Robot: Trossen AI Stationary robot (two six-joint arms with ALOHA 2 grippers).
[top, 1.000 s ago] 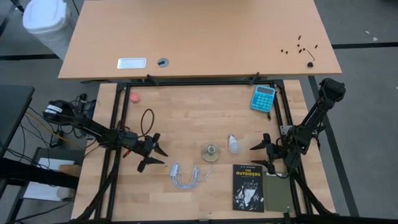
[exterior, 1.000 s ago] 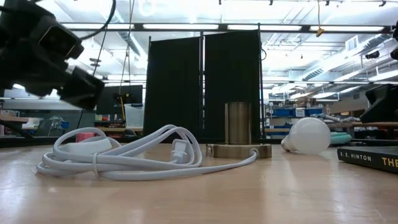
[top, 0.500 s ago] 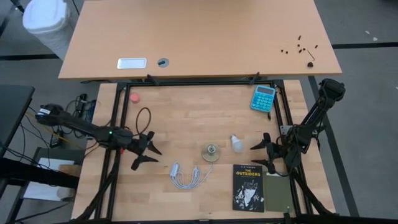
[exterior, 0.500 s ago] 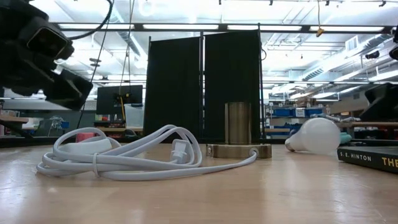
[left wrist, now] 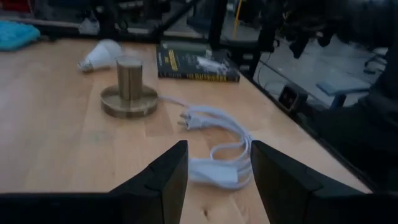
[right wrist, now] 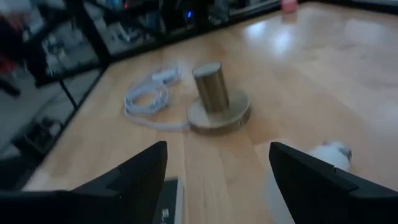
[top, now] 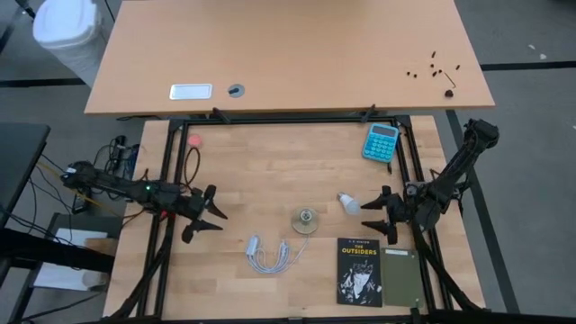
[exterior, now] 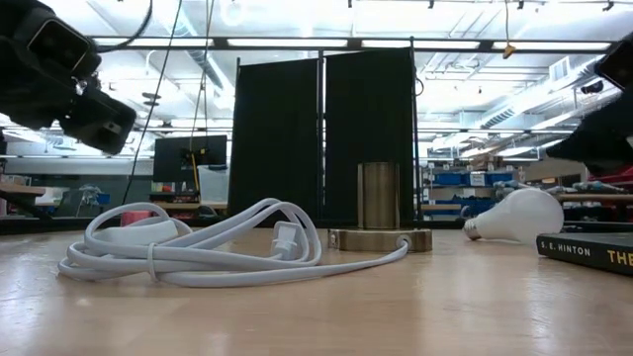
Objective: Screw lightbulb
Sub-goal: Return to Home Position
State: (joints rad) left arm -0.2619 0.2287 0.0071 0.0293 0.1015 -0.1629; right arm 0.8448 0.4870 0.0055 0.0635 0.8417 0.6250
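Well, from above, the bulb [top: 348,203] lies on its side on the table [top: 270,171], out of the socket [top: 305,220] and at about 2 o'clock from it. The right gripper [top: 380,214] sits just beside the bulb, at roughly 3 o'clock, its fingers spread wide with nothing between them. The left gripper [top: 209,209] is well apart, at 9 o'clock from the socket, also splayed open and empty. A cable [top: 270,255] is bundled at about 7 o'clock from the socket, a book [top: 360,270] lies at about 4 o'clock, and a calculator [top: 381,142] sits at 1 o'clock from the bulb.

At table height, the socket [exterior: 380,213] stands upright mid-picture. The bulb [exterior: 519,216] rests at 3 o'clock from it, with its narrow end turned toward the socket. The book's spine [exterior: 588,252] shows in front of the bulb, and the cable [exterior: 198,247] loops at 9 o'clock. The left arm [exterior: 59,69] hangs dark at 10 o'clock, clear of the table.

Past the left gripper [left wrist: 214,180], its two fingers [left wrist: 165,177] stand far apart, gripping nothing. The cable [left wrist: 217,146] lies nearest, then the socket [left wrist: 129,93], with the bulb [left wrist: 102,55] and the book [left wrist: 196,62] beyond.

Past the right gripper [right wrist: 217,180], the gap between its fingers [right wrist: 134,180] is wide and bare. The socket [right wrist: 217,102] stands ahead, with the cable [right wrist: 152,96] behind it. The bulb [right wrist: 326,155] shows as a white blur just past one finger, outside the gap.
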